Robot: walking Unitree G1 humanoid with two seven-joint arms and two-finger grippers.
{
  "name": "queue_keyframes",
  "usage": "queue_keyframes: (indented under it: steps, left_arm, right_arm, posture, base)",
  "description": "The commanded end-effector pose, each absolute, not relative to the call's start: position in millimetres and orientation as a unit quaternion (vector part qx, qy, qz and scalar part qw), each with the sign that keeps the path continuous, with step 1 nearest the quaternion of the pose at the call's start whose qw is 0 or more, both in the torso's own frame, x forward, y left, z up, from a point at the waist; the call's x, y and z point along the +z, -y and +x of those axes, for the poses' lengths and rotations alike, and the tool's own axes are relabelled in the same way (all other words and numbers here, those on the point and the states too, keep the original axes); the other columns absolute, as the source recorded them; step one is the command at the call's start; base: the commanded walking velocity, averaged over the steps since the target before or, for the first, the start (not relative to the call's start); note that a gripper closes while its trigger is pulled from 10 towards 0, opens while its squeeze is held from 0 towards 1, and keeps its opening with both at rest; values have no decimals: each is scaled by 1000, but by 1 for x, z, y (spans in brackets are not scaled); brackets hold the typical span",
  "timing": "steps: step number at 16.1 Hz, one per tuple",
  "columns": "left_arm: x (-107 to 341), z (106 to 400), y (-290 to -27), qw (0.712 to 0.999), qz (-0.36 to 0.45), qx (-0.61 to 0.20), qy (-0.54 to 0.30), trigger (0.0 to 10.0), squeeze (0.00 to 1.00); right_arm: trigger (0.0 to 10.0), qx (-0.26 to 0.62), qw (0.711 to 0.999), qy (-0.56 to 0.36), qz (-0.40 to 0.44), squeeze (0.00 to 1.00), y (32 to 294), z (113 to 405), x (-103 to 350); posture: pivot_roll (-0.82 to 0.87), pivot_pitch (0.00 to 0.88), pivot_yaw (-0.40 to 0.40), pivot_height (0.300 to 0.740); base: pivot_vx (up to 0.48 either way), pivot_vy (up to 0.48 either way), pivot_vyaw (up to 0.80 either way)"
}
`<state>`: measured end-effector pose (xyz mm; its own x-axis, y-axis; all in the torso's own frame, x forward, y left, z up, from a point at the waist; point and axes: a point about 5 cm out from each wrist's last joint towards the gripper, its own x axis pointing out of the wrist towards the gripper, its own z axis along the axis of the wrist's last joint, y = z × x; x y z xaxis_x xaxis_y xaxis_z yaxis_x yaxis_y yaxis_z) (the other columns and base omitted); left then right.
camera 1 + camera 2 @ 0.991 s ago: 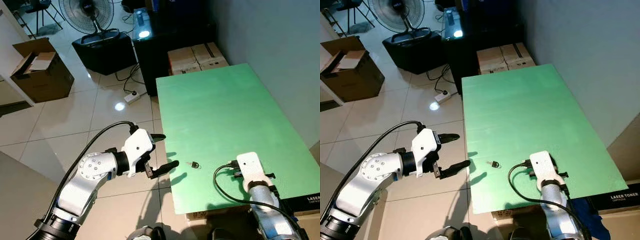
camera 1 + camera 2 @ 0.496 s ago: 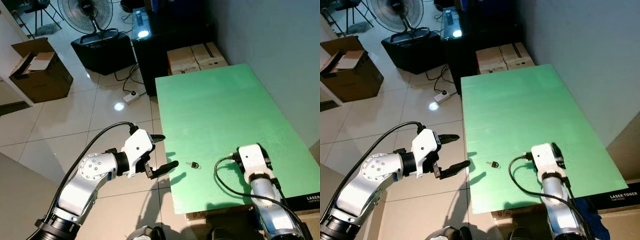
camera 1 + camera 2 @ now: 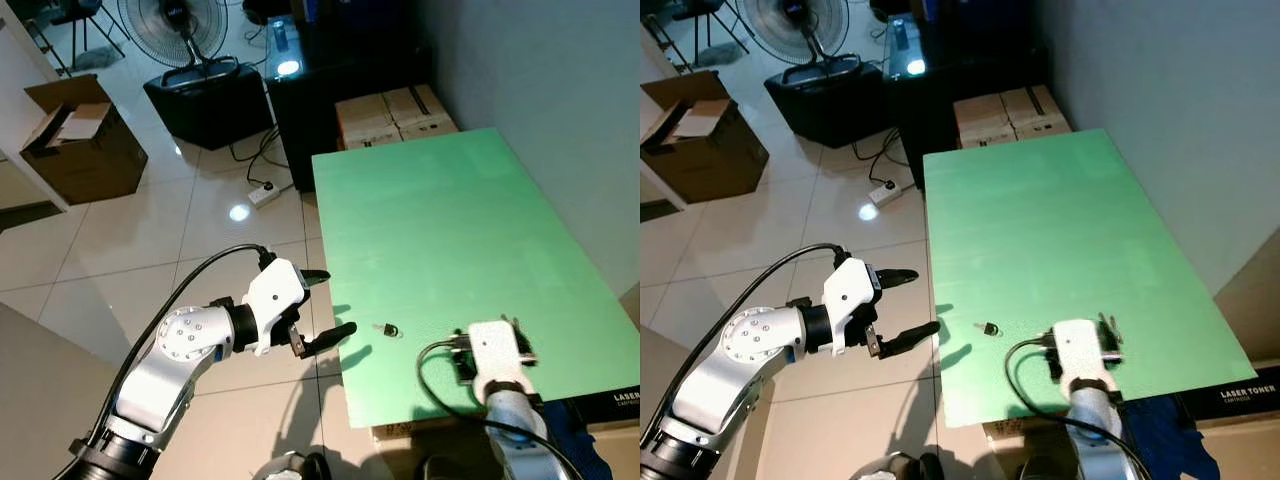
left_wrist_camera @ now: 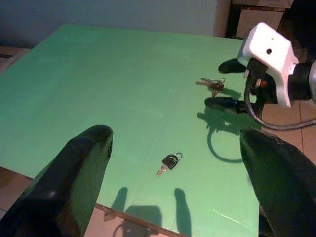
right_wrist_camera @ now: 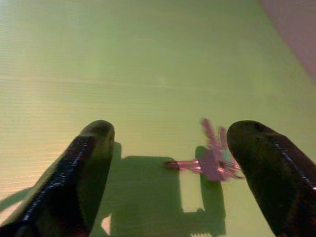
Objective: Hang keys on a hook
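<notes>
A bunch of keys (image 5: 212, 160) lies on the green table (image 3: 440, 210) near its front edge, also seen in the left wrist view as the bunch of keys (image 4: 211, 85). My right gripper (image 5: 172, 129) hovers over it, open, the bunch lying nearer one finger; from the head its white wrist (image 3: 490, 350) and parts of its black fingers show. A small black-headed key (image 3: 387, 329) lies apart to the left. My left gripper (image 3: 332, 302) is open and empty, just off the table's left edge. No hook is in view.
Cardboard boxes (image 3: 395, 115) and a dark cabinet (image 3: 320, 60) stand at the table's far end. A fan (image 3: 180, 25), a black case (image 3: 205, 100), an open carton (image 3: 80, 135) and a power strip (image 3: 265, 193) are on the tiled floor at left.
My right wrist swung forward over the table, then back toward the front edge and a little left. The key bunch now shows beside it. My left arm has stayed put.
</notes>
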<state>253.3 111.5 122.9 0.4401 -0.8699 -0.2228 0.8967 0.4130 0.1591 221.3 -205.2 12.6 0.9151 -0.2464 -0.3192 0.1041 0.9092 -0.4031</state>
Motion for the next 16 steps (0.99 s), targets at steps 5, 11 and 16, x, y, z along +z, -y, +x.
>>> queue_keyframes:
  steps: [5, 11, 16]
  left_arm:
    - [125, 252, -117, 845, 142, -513, -46, 10000, 0]
    - [124, 250, -116, 844, 142, -515, -49, 10000, 0]
    - [124, 248, -114, 842, 140, -519, -49, 10000, 0]
  right_arm:
    - [10000, -116, 970, -178, -119, 1000, 219, 214, 7]
    - [10000, -107, 979, -158, -70, 1000, 240, 212, 3]
    - [10000, -75, 978, -177, -80, 0, 254, 218, -5]
  posture:
    - [-37, 123, 176, 740]
    - [-37, 137, 183, 740]
    - [-31, 146, 184, 740]
  base:
    - [0, 0, 0]
    - [0, 0, 0]
    - [0, 0, 0]
